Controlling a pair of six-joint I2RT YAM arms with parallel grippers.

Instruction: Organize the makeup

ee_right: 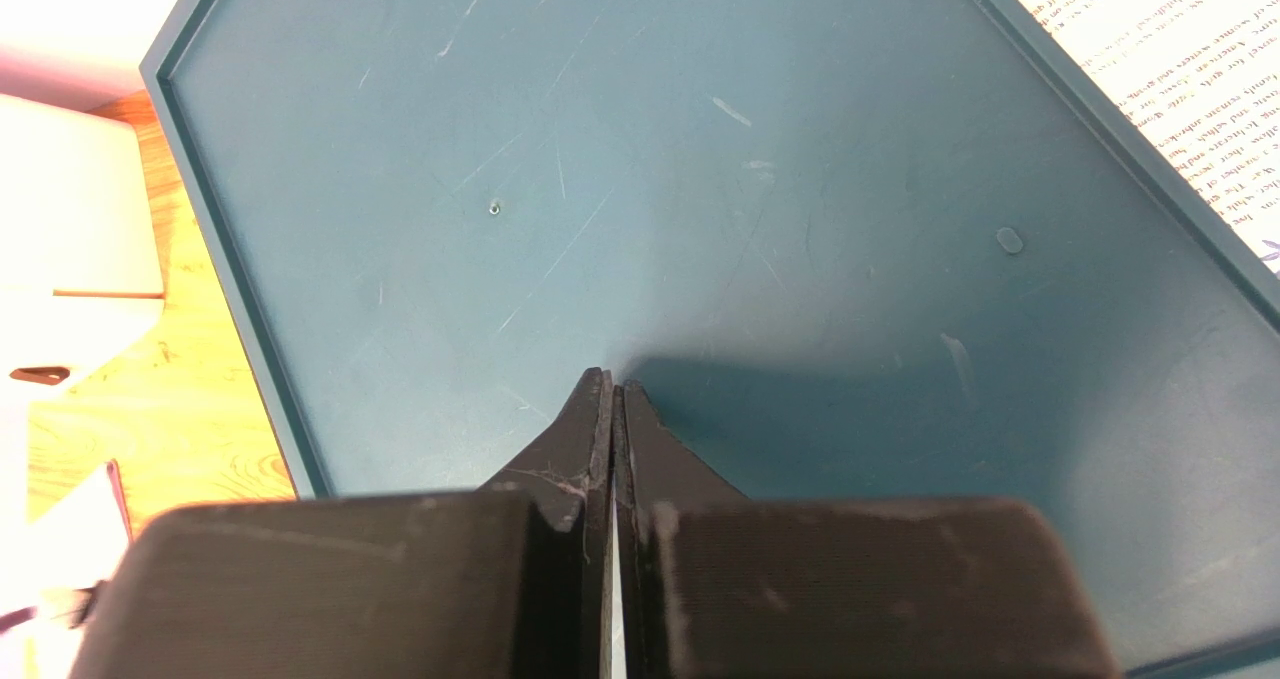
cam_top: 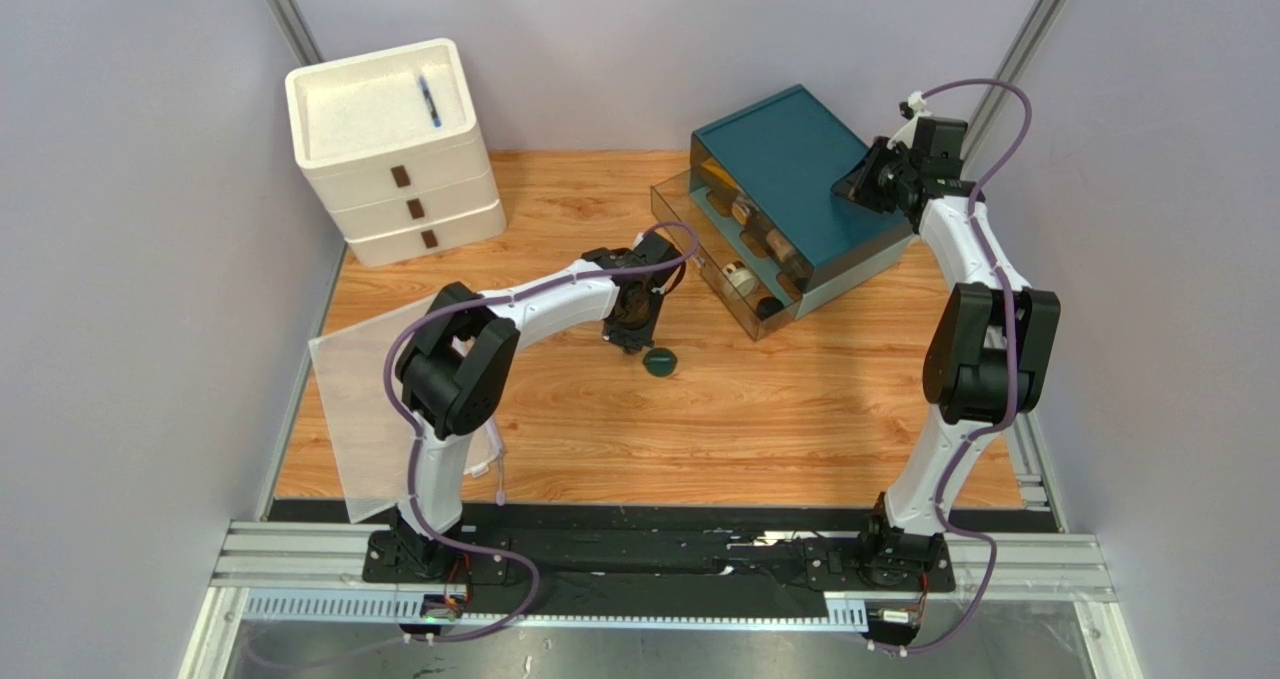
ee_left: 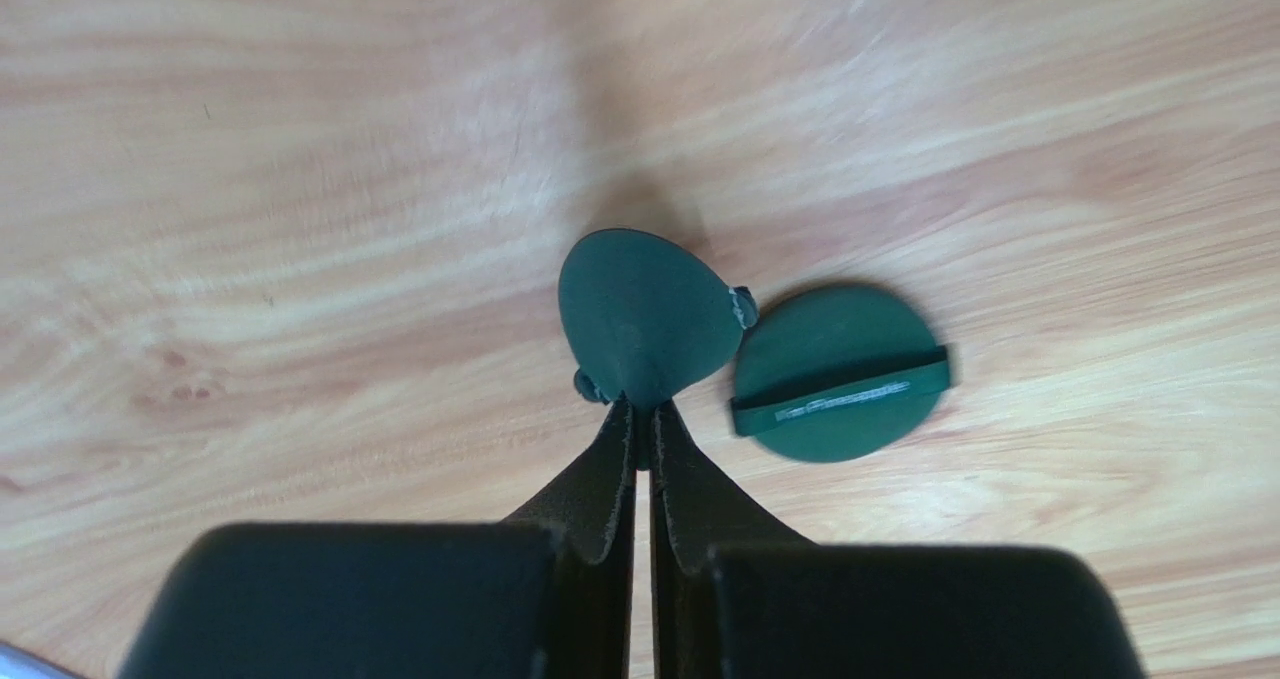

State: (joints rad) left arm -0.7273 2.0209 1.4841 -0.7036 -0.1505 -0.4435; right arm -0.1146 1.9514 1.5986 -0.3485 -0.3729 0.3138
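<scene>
Black left gripper (ee_left: 643, 436): its jaws are squeezing almost together, pinching only the thin rim of the held compact.
Held compact (ee_left: 639, 327): this dark green, smooth, matte disc is standing on edge off the fingertips, close over the wooden table (ee_left: 301, 184), with small nubs showing at its sides.
Doing the step well: the pinch is catching very little rim, so the disc is probably going to pivot. A slow, straight lift and a swing-free carry are looking wisest, with the release low inside the drawer.
Second compact (ee_left: 839, 372): it is lying flat on the wood just beside the held one, and whether they are touching cannot be told. It is the same dark green, round, with a raised band crossing its face.
Table surface: pale grain is showing a slight sheen, likely slick under a dropped disc.
Clear drawer (cam_top: 706, 282): it is standing pulled out of the teal box (cam_top: 789, 162), beyond the compacts, and holding several small cosmetics (cam_top: 751, 244).
Teal box top: hard, flat plastic, showing fine scratches.
Right gripper (ee_right: 613, 394): its jaws are closing on nothing, and its tips are sitting at the teal top. Contact cannot be told.
</scene>
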